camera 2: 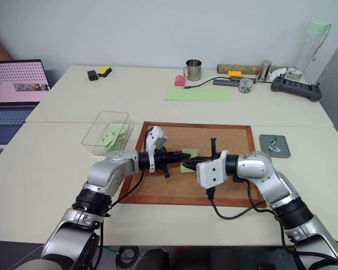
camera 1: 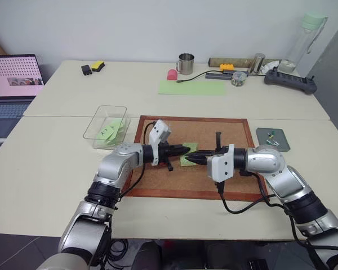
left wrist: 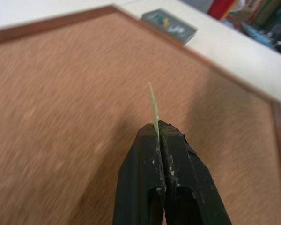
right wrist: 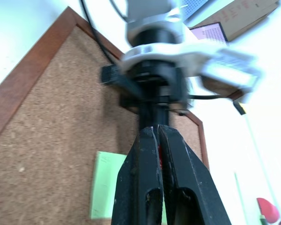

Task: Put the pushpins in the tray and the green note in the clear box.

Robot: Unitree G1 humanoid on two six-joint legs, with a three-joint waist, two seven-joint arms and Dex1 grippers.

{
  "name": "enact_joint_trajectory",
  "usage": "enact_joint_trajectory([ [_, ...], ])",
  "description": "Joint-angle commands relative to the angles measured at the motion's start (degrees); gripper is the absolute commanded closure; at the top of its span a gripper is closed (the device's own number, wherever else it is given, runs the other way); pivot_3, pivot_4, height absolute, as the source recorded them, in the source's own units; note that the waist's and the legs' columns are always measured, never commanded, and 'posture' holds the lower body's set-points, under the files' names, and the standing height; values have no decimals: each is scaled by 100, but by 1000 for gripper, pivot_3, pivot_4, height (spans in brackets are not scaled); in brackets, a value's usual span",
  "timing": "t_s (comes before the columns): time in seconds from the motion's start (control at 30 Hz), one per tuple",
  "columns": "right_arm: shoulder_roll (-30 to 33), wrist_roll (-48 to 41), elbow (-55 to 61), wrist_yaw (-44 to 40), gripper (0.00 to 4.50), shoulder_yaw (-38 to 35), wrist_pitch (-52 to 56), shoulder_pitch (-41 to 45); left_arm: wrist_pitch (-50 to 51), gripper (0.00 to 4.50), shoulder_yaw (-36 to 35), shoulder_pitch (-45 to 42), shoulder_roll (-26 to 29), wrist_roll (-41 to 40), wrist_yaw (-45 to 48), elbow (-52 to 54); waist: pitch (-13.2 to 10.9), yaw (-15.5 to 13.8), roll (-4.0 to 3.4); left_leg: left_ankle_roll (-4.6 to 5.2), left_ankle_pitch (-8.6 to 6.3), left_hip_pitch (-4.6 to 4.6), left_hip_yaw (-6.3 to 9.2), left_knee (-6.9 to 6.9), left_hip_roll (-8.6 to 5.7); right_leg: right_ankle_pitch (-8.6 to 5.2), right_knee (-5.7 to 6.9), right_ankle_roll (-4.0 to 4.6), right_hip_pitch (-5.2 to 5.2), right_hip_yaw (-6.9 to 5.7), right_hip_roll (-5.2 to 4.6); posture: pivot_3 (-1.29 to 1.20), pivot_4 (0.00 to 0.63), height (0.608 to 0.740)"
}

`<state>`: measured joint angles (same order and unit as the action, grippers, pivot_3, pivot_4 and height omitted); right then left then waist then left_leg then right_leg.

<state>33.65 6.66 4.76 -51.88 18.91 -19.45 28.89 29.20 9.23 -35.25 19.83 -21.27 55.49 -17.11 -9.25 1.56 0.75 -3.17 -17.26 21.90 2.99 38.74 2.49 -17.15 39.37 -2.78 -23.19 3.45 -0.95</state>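
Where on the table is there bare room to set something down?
Bare tabletop lies left of the clear box, and along the near edge in front of the cork board. The strip between the board and the tray is too narrow. The far right corner is crowded.

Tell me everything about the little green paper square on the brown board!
The small light-green square paper note is thin and flat-looking, over the middle of the wood-framed cork board. The left gripper is shut on its edge, seen edge-on in the left wrist view. The shut right gripper meets it from the other side.
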Motion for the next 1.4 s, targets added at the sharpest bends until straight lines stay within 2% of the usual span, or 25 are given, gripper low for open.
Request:
enact_joint_trajectory([
  [0.03, 88, -218, 507, 190, 4500, -431, 188, -145, -243, 4481, -267, -317, -186, -97, -60, 56, 0, -23, 0, 3, -1, 1, 0, 0, 0, 0, -1, 0, 1, -1, -1, 0, 150, 740],
  [0.13, 104, -452, 729, 362, 4500, -779, 580, -376, -99, 4481, -395, -410, -257, -235, -42, 141, -1, -7, 1, 9, -5, 1, -2, 2, -3, 0, -1, -1, 3, 1, -4, 0, 150, 740],
  [0.33, -165, -1417, 747, 1537, 4500, -2469, 2731, -888, 413, 4481, -576, -676, -280, -724, 39, 865, -1, -3, 3, 10, -6, 3, 1, 2, -3, 0, 3, -1, 2, 1, -4, 0, 150, 740],
  [0.4, -316, -1701, 445, 2166, 4500, -3147, 3650, -869, -165, 4481, -136, -752, -139, -201, 165, 1212, -1, -17, 2, 10, -6, 3, 1, 2, -4, 0, 7, -1, 2, 0, -6, 0, 150, 740],
  [0.5, -405, -1953, 192, 2575, 4500, -3589, 4490, -799, -688, 4481, 267, -854, -103, 171, 310, 1538, 0, -22, 0, -4, 2, 2, -4, 2, -4, 0, 4, -1, 4, 4, -6, 0, 150, 740],
  [0.73, -338, -2001, -871, 2970, 4500, -3854, 4938, -412, -1923, 4481, 1012, -1006, -126, 1058, 546, 1358, 0, 35, -5, 14, -7, -8, -18, -3, -4, 0, 4, -1, 2, 22, 1, 0, 150, 740],
  [0.97, -270, -2241, -1656, 2977, 3031, -3979, 4985, -74, -1906, 4500, 928, -823, -170, 985, 534, 1344, -1, 28, -8, 16, -8, -6, -18, -2, -4, 0, 3, -1, 0, 25, 3, 0, 150, 740],
  [1.3, -188, -2265, -1797, 2974, 427, -3976, 4906, -115, -1818, 4500, 882, -792, -170, 947, 520, 1407, -1, 25, -8, 16, -8, -4, -17, -2, -4, 1, 2, -1, 0, 24, 3, 0, 150, 740],
  [1.37, -180, -2262, -1808, 2978, 26, -3974, 4890, -112, -1807, 4500, 879, -802, -174, 941, 522, 1404, -1, 25, -8, 15, -8, -4, -17, -2, -4, 1, 3, -1, 0, 24, 3, 0, 150, 740],
  [1.4, -168, -2242, -1819, 2987, 26, -3973, 4857, -119, -1788, 4500, 873, -811, -180, 928, 523, 1410, -1, 25, -7, 15, -8, -4, -17, -2, -4, 1, 3, -1, 0, 23, 3, 0, 150, 740],
])
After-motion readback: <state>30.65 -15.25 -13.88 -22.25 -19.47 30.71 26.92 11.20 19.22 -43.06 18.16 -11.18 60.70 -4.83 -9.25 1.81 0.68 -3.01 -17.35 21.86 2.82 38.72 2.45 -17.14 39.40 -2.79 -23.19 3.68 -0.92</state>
